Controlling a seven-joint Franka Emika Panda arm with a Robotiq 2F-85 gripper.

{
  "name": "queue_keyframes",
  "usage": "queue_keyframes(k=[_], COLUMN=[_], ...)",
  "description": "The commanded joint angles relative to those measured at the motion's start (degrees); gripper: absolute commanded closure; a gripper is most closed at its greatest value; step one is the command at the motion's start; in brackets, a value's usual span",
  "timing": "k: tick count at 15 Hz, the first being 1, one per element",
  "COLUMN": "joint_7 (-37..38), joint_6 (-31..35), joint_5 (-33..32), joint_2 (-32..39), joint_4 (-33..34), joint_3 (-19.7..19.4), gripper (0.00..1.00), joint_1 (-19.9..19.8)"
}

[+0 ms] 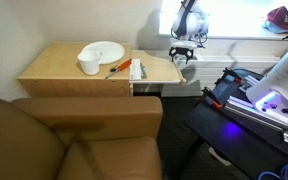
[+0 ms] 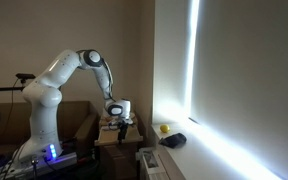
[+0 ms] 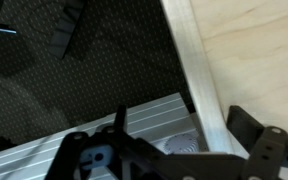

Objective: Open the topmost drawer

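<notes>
1. A dim room with a bright window (image 2: 192, 60). The glare washes out whatever lies on its far side, and the dark floor shows a dotted pattern.
2. A brown sofa (image 1: 74, 140) fills the foreground of an exterior view and hides the lower part of the light tan cabinet (image 1: 54, 65) behind it.
3. The white robot arm (image 2: 54, 85) is cut off at its base. A blue-violet glow there blurs the surroundings.
4. The topmost drawer (image 1: 74, 88) shows as the tan tray sticking out to the right of the cabinet's tabletop. No seam or handle can be made out, and it looks pulled out.
5. A pale ribbed unit (image 3: 104, 125) lies below a wooden edge in the wrist view, half hidden by the fingers.
6. A white plate (image 1: 104, 50) stands on the tabletop, with a white cup (image 1: 89, 66) just beside it.
7. The gripper (image 1: 183, 55) (image 2: 121, 122) (image 3: 174, 155) hangs over the far end of the wooden surface, right at the front edge of the drawer. Its jaws are spread wide and hold nothing.
8. An orange-handled screwdriver lies near the cup. Any print on it is too small to read
</notes>
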Motion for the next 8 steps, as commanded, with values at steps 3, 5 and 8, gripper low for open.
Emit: queue_keyframes(k=[3,5,8], joint_7=[7.4,5.8,6.6], joint_6=[0.3,-0.7,-0.7], joint_5=[-2.4,-2.8,-2.8], joint_2=[5.6,-0.7,-0.7], joint_4=[0.5,-1.3,-1.3], joint_3=[-2.9,-1.1,-1.1], gripper=[0.00,0.00,0.00], joint_1=[0.2,-0.6,-0.4])
